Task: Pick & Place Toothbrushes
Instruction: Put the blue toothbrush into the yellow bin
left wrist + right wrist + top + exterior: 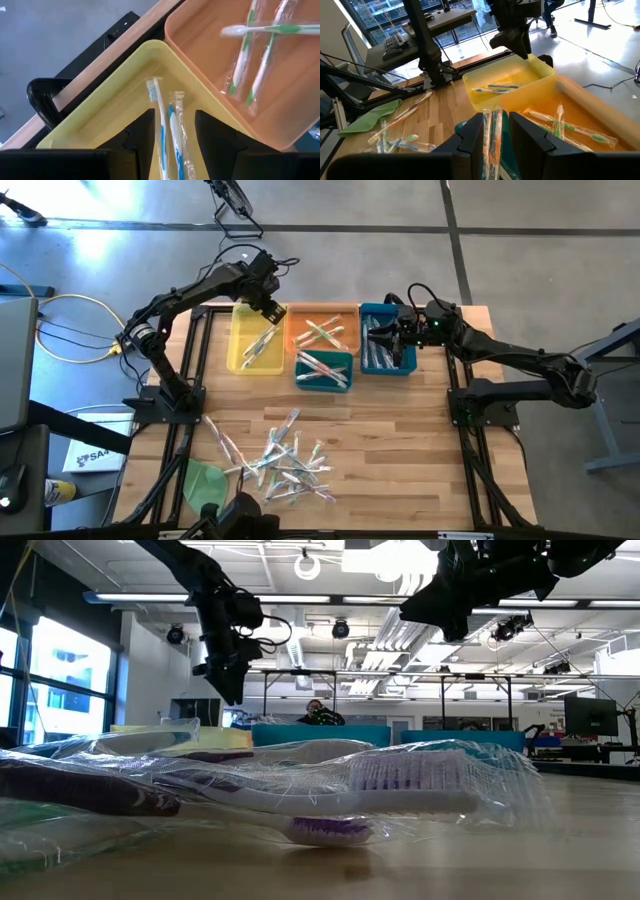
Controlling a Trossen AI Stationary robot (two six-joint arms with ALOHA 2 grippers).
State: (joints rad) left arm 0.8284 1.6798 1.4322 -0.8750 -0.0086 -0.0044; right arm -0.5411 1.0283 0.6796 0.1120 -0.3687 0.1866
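Loose toothbrushes (285, 462) piled near the table's front edge, others sorted in bins (322, 340): light, stiff, crinkly-wrapped and likely slippery, best pinched mid-handle; left gripper (172, 131) parted and empty over the yellow bin (107, 127); right gripper (496, 131) parted and empty.

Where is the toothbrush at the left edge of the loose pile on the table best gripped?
Probably at the middle of that toothbrush's handle, coming straight down with the tool fingers across its narrow width. It lies flat on the table, long and thin, with bare wood on both sides.
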